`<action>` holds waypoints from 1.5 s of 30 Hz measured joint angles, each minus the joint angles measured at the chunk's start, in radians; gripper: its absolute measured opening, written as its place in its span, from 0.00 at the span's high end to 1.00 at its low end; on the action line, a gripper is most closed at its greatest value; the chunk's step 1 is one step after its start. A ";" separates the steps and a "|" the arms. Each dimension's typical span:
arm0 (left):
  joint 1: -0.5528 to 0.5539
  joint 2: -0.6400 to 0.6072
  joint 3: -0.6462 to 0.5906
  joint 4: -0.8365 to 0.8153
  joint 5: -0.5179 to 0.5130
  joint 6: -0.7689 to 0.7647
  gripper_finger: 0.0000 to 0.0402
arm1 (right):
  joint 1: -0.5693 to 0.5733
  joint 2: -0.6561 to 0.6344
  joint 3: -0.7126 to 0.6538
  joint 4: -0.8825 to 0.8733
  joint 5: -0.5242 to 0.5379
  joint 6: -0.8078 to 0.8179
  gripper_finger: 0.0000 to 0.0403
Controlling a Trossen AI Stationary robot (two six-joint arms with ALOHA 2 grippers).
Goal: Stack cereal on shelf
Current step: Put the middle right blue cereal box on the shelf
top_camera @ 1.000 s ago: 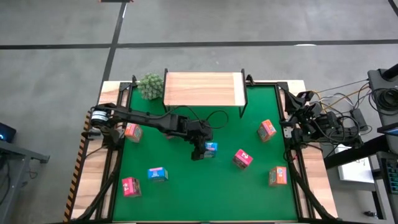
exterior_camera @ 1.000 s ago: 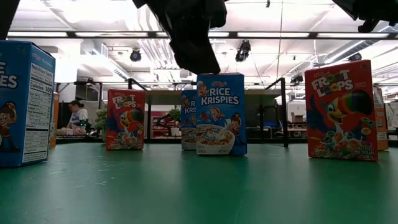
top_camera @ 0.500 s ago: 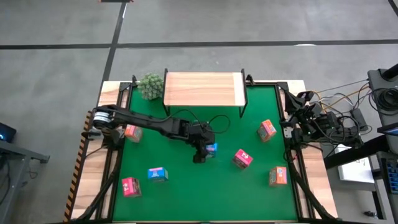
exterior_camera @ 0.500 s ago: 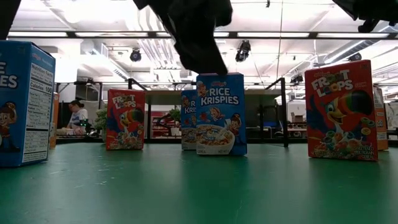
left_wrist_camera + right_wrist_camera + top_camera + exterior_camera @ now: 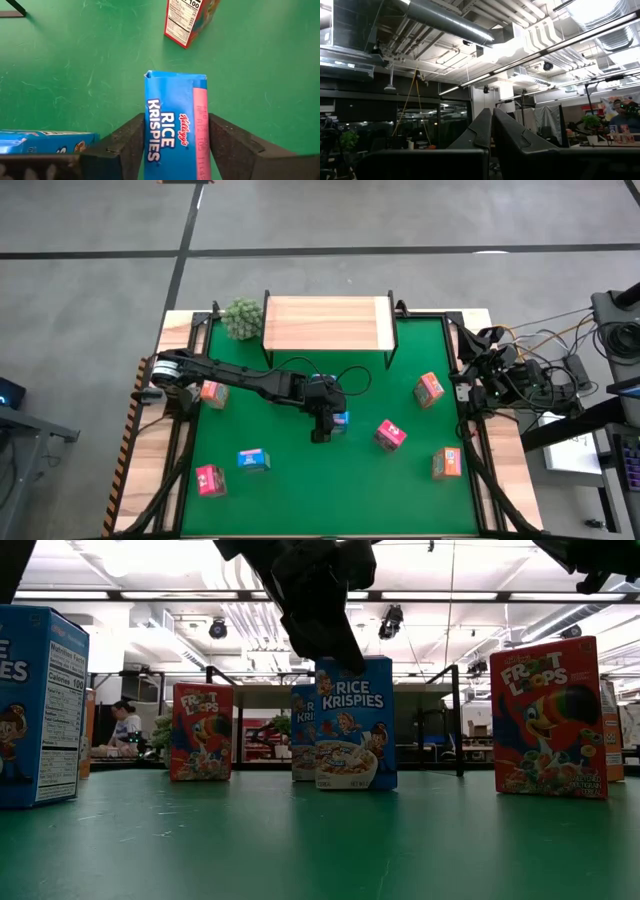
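Note:
A blue Rice Krispies cereal box [image 5: 341, 418] [image 5: 355, 725] stands upright on its base on the green mat, near the table's middle. My left gripper [image 5: 176, 150] [image 5: 322, 420] is open and reaches down over the box's top [image 5: 175, 115], one finger [image 5: 127, 145] at each broad face. My right gripper [image 5: 492, 127] is shut and parked at the table's right edge [image 5: 490, 370], pointing up into the room. The light wooden shelf [image 5: 326, 323] stands at the far edge with nothing on its top. My left gripper comes from above, pointing down, with its fingers [image 5: 225, 145] close against the two broad faces at the box's top end [image 5: 175, 130]. I cannot tell whether they touch it. The box stands upright on the mat.
Other cereal boxes are spread over the mat: orange-red ones [image 5: 212, 392] [image 5: 430, 389] [image 5: 447, 464], a red one [image 5: 390, 435], a pink one [image 5: 210, 479] and a blue one [image 5: 254, 460]. A green plant [image 5: 241, 317] stands left of the shelf. A person sits far behind the table [image 5: 125, 725].
My left gripper has come down a little, from just above the blue box to around its top edge. The box has stayed where it was.

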 joint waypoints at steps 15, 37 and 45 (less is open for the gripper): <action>0.000 -0.008 0.003 -0.013 0.001 0.006 0.68 | 0.000 0.000 0.000 -0.002 0.003 0.001 0.98; 0.130 -0.040 0.641 -0.782 0.067 0.523 0.68 | 0.000 0.000 0.000 -0.020 0.008 0.019 0.98; 0.358 -0.039 0.812 -0.885 0.069 0.638 0.68 | 0.000 0.000 0.000 -0.031 0.008 0.046 0.98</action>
